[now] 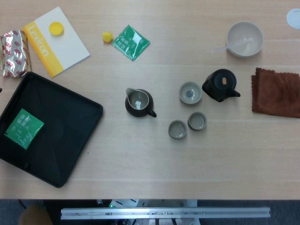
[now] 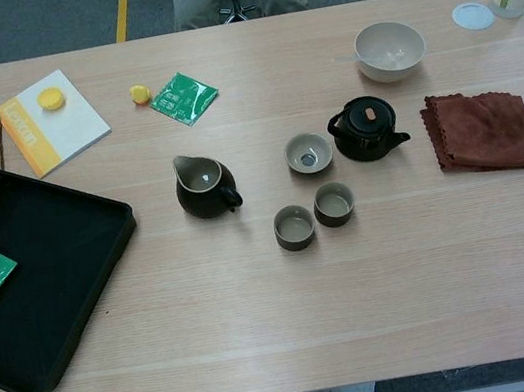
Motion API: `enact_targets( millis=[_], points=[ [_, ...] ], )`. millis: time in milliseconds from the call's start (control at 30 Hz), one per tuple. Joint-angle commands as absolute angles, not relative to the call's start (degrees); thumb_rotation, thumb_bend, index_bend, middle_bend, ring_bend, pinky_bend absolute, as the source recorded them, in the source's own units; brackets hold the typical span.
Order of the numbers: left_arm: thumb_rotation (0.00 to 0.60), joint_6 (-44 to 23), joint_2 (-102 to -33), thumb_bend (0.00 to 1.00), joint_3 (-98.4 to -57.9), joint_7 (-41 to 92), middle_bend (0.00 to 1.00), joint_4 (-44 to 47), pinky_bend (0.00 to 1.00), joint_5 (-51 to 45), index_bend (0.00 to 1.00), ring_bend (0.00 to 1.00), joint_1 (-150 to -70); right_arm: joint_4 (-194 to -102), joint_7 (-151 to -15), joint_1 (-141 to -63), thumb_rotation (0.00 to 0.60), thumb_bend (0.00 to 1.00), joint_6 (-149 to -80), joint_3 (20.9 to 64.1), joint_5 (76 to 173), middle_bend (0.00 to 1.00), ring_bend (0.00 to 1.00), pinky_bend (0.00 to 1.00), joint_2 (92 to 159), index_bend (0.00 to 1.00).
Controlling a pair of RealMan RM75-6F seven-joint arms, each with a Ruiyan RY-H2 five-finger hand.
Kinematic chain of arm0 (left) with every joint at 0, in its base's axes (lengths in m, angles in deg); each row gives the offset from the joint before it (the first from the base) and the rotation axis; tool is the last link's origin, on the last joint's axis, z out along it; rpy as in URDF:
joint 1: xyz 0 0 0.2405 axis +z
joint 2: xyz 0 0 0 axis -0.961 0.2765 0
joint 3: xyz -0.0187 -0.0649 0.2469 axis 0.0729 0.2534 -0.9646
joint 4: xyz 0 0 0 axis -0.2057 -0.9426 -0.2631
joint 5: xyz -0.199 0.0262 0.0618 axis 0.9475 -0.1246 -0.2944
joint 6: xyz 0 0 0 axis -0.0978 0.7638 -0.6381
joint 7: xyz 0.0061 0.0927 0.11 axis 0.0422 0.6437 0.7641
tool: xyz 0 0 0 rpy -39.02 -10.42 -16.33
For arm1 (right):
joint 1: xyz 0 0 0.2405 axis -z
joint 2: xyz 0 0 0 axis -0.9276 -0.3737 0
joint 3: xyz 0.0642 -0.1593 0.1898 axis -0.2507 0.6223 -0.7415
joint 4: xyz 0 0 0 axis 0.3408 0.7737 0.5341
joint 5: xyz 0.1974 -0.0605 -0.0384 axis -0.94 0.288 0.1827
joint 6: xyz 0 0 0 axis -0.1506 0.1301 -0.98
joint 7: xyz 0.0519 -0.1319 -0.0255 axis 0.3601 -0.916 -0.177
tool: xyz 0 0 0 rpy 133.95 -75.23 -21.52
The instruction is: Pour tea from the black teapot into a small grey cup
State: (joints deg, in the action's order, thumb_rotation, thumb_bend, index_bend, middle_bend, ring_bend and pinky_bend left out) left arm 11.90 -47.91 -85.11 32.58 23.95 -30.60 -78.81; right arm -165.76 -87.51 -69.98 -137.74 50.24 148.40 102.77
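Observation:
The black teapot (image 1: pixel 221 85) (image 2: pixel 365 129) stands lidded right of the table's middle, its spout toward the brown cloth. Just left of it sits a grey strainer bowl (image 1: pixel 190 92) (image 2: pixel 308 153). Two small grey cups stand in front: one (image 1: pixel 177 129) (image 2: pixel 294 227) to the left, the other (image 1: pixel 197 121) (image 2: pixel 334 204) to the right. A dark pitcher (image 1: pixel 138 102) (image 2: pixel 203 185) stands further left. Neither hand shows in either view.
A black tray (image 1: pixel 70 126) (image 2: pixel 70 260) holding a green packet (image 1: pixel 23 128) lies at the left. A brown cloth (image 1: pixel 277 92) (image 2: pixel 483 131) lies right of the teapot. Behind are a white bowl with spoon (image 1: pixel 244 39), a book (image 1: pixel 56 40) and another green packet (image 1: pixel 131 42).

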Motion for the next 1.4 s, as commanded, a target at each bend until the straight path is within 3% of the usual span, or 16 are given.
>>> enact_targets(
  millis=[33, 467, 667, 1033, 1200, 1400],
  points=[
    [0.600, 11.9, -47.9, 0.27, -85.1, 32.6, 0.23, 24.0, 0.19, -30.6, 0.19, 0.19, -78.9, -165.7, -87.5, -70.0, 0.600, 0.12, -137.7, 50.2, 148.5, 0.44, 0.31, 0.37, 102.8, 0.33],
    [0.600, 12.0, -47.3, 0.27, -85.2, 32.7, 0.23, 24.6, 0.19, -30.2, 0.19, 0.19, -78.4, -166.7, -87.3, -72.9, 0.600, 0.11, -134.4, 50.1, 151.0, 0.44, 0.31, 0.37, 101.7, 0.33],
    [0.600, 12.1, -47.0, 0.27, -85.3, 32.3, 0.23, 24.8, 0.19, -30.0, 0.19, 0.19, -78.2, -170.1, -91.2, -77.9, 0.600, 0.00, -128.8, 49.3, 153.2, 0.44, 0.31, 0.37, 99.9, 0.33],
    [0.600, 12.3, -46.4, 0.27, -85.4, 31.1, 0.23, 24.4, 0.19, -29.2, 0.19, 0.19, -77.5, -172.4, -98.8, -87.0, 0.600, 0.00, -117.4, 46.9, 151.8, 0.39, 0.25, 0.36, 102.0, 0.33],
    [0.600, 12.6, -45.9, 0.27, -85.6, 30.3, 0.23, 24.2, 0.19, -28.7, 0.19, 0.19, -76.9, -171.5, -103.6, -93.1, 0.600, 0.00, -108.8, 45.7, 149.0, 0.26, 0.13, 0.26, 106.5, 0.18],
    [0.600, 12.9, -45.3, 0.27, -85.7, 29.7, 0.23, 24.4, 0.19, -28.9, 0.19, 0.19, -76.5, -169.9, -108.5, -97.2, 0.600, 0.00, -103.7, 45.2, 144.4, 0.11, 0.02, 0.16, 111.0, 0.01]
  ],
)
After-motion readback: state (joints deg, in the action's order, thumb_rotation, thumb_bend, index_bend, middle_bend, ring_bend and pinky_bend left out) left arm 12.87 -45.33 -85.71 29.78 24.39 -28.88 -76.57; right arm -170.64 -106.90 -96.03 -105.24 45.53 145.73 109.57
